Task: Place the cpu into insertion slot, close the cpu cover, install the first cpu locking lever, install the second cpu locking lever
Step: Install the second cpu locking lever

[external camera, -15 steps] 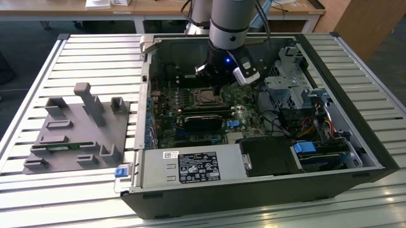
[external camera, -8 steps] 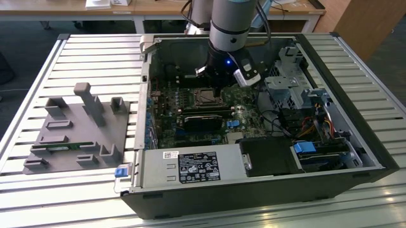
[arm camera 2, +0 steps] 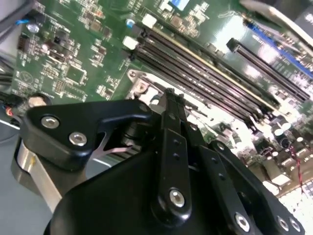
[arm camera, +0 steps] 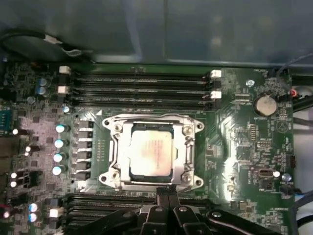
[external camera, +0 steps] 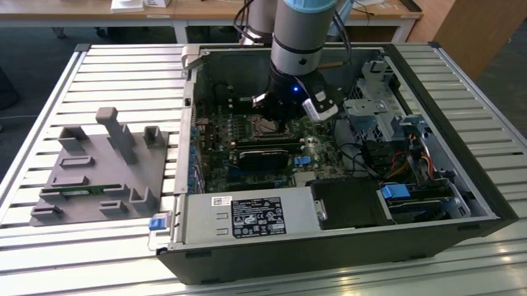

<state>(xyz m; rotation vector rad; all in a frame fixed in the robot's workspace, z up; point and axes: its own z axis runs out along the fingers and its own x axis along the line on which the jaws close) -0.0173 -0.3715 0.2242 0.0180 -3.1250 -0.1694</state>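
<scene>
The cpu (arm camera: pixel 150 152), a pale silver square, lies flat in the insertion slot (arm camera: pixel 128 169) on the green motherboard (arm camera: pixel 239 147). The silver cpu cover (arm camera: pixel 188 147) is down around it, with the chip showing through its window. In the first wrist view my gripper (arm camera: pixel 167 192) is shut, its black fingertips together just at the cover's edge, with nothing visible between them. In the second wrist view the gripper (arm camera 2: pixel 171 98) reaches down close to the cover's silver frame (arm camera 2: pixel 142 84). In the exterior view the gripper (external camera: pixel 278 118) hangs inside the open computer case, right over the slot (external camera: pixel 265 128).
Long black memory slots (arm camera: pixel 142 85) run beside the socket, with more under the fingers. A coin battery (arm camera: pixel 265 104) and a row of capacitors (arm camera: pixel 59 149) flank it. A black card (external camera: pixel 268 157), power supply (external camera: pixel 247 216) and drive cage (external camera: pixel 371 111) crowd the case. A grey fixture (external camera: pixel 99 166) lies at the exterior view's left.
</scene>
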